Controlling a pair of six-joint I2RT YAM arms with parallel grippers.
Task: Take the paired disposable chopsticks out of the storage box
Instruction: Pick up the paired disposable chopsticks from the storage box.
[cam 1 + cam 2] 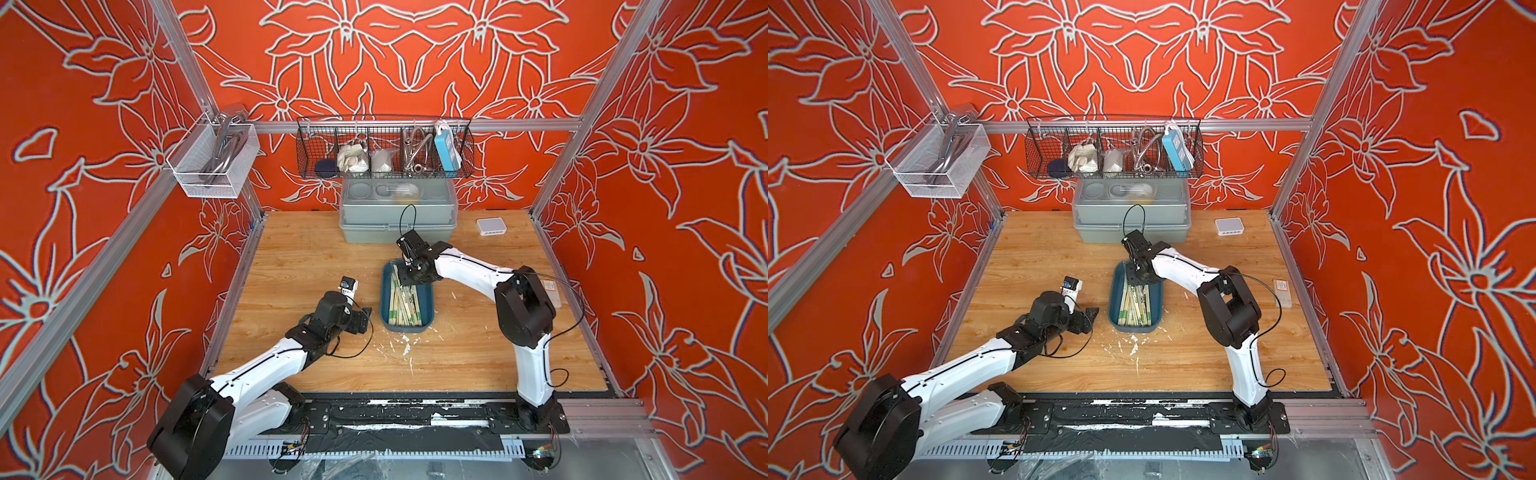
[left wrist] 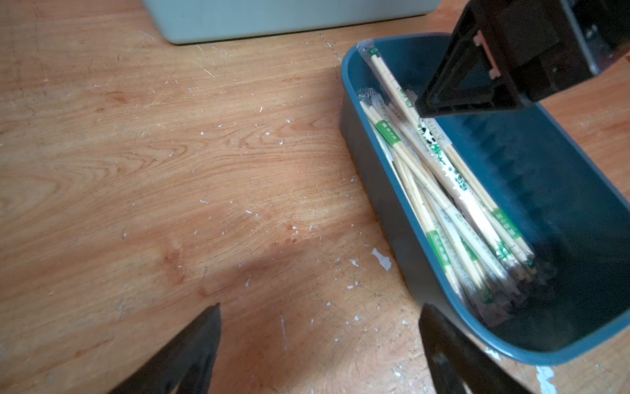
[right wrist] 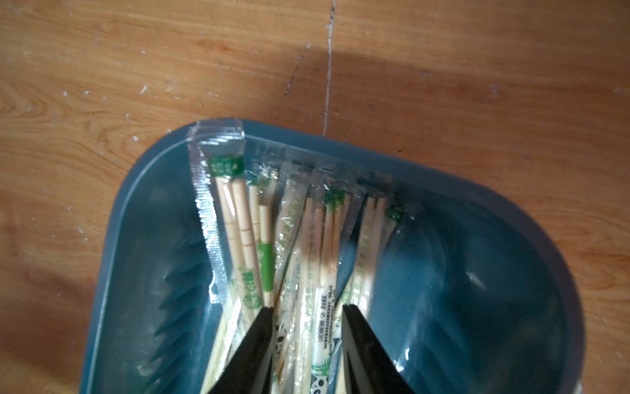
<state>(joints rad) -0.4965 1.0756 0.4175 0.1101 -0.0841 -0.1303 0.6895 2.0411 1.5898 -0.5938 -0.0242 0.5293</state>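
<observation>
The storage box (image 1: pixel 429 305) (image 1: pixel 1158 301) (image 2: pixel 375 191) (image 3: pixel 136 184) is a shallow dark blue tray in the middle of the wooden table. The paired disposable chopsticks (image 1: pixel 402 303) (image 1: pixel 1133 307) (image 2: pixel 443 191) (image 3: pixel 245 238) lie in it as a loose bundle in clear wrappers with green print. My right gripper (image 1: pixel 406 277) (image 1: pixel 1136 281) (image 3: pixel 306 308) reaches down into the box's far end. Its jaws stand apart, with a few wrapped pairs between the fingers (image 2: pixel 470 88). My left gripper (image 1: pixel 365 316) (image 1: pixel 1091 313) (image 2: pixel 320 307) hovers wide open and empty over bare table, left of the box.
A grey-green lidded box (image 1: pixel 399 216) stands behind the tray under a black wire basket (image 1: pixel 384 149). A white mesh basket (image 1: pixel 212 162) hangs on the left rail. A small white device (image 1: pixel 491 226) sits at the back right, and a small card (image 1: pixel 550 291) lies at the right edge.
</observation>
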